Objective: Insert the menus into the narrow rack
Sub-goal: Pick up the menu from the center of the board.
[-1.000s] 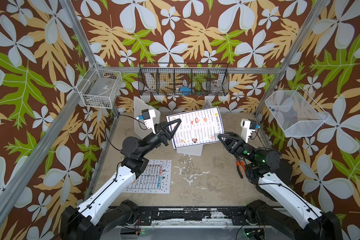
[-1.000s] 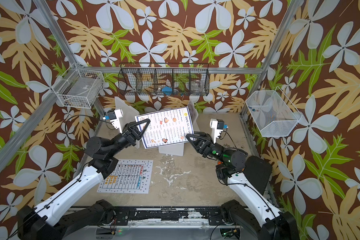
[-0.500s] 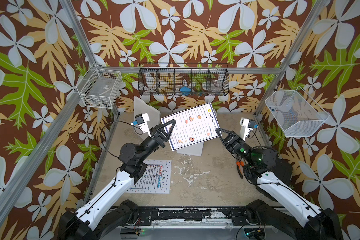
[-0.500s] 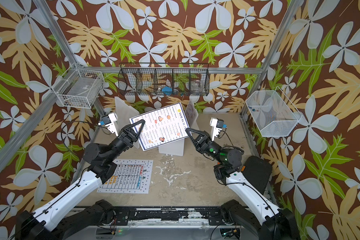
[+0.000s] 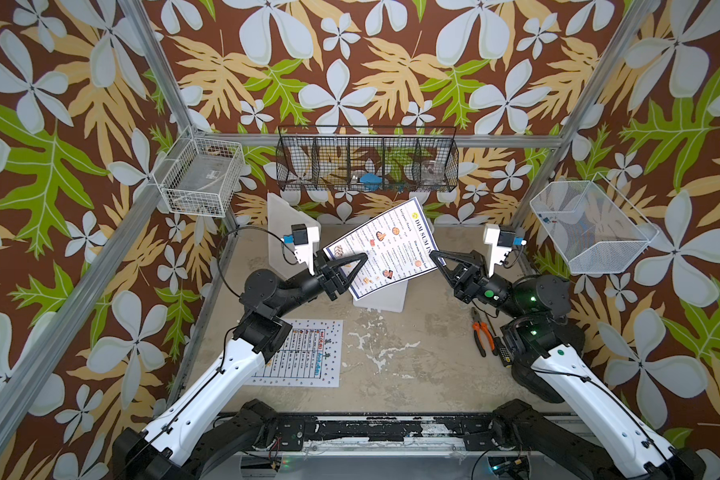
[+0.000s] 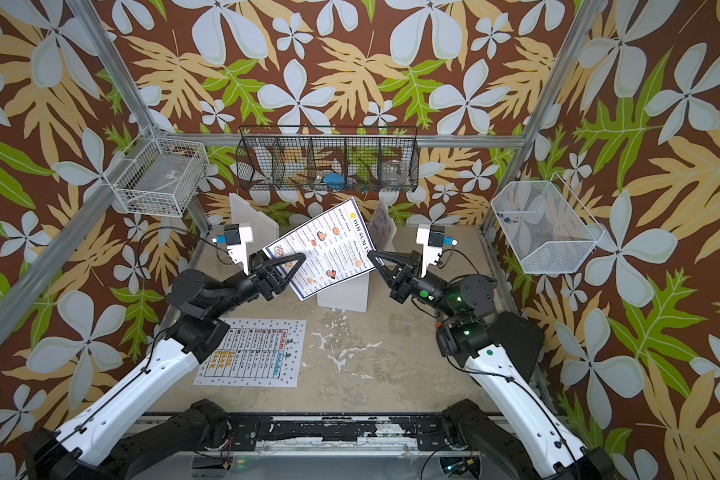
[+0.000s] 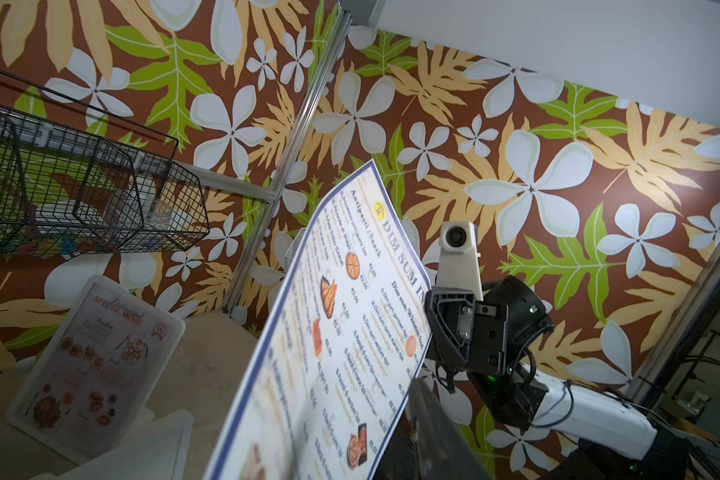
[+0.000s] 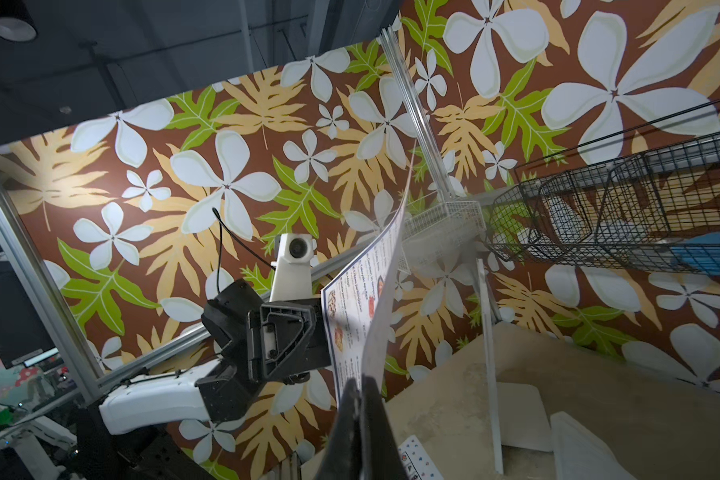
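Observation:
The dark-bordered "DIM SUM INN" menu [image 5: 385,249] [image 6: 327,249] [image 7: 341,316] hangs tilted in the air above the white narrow rack [image 5: 385,301] [image 6: 346,297]. My right gripper [image 5: 433,253] [image 8: 360,384] is shut on its right edge. My left gripper [image 5: 364,257] [image 7: 358,415] straddles the sheet's left edge, open; one finger [image 7: 429,411] stands off the paper. The pinkish "SPECIAL MENU" [image 6: 380,222] [image 7: 96,353] stands upright at the rack's far end. The large white dotted menu [image 5: 304,353] [image 6: 254,353] lies flat on the table, partly under the left arm.
A black wire basket [image 5: 366,162] hangs on the back wall above the rack. A white wire basket [image 5: 200,178] is on the left wall and a white mesh basket [image 5: 591,228] on the right. Orange-handled pliers [image 5: 483,332] lie beside the right arm.
My right gripper closed on the menu's right edge. The sheet swung to a steeper tilt, its far end higher. My left gripper's jaws have just parted from the sheet.

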### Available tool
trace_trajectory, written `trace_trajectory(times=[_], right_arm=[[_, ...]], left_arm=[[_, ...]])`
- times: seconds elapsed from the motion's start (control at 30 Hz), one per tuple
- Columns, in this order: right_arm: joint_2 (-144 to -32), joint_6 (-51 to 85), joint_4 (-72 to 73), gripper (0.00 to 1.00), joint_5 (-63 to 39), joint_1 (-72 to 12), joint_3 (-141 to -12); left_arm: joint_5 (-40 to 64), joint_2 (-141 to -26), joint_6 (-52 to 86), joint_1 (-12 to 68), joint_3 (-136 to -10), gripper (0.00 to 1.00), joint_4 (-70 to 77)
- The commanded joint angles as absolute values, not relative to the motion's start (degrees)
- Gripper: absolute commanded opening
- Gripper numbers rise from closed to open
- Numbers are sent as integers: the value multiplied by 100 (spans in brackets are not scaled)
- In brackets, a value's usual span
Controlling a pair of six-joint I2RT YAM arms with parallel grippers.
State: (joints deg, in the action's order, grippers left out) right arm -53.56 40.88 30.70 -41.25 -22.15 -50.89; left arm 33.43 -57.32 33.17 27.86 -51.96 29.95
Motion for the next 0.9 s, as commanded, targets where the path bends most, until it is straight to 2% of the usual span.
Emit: trace_trajectory(times=[0.0,0.27,0.53,0.63,0.87], right_arm=[[-5317,2691,1407,0,-4325,-2127,-5461],[-5464,1416,-270,0,-4605,-1908,-6330],[-5648,891,-847,0,-4908,-1867,-6737],[-5695,512,-1321,0,-4723,-1856,-6968],[-5600,35,-1887,0,-4314,-1852,-7242]], left_arm=[[4093,-5805,2250,2751,-5567,46,1899],[4687,-6116,369,2735,-6641,45,-376],[5112,-6331,-67,2733,-6942,42,-941],[5015,-6407,-331,2733,-7054,42,-1266],[4719,-6396,-416,2733,-7129,53,-1402]])
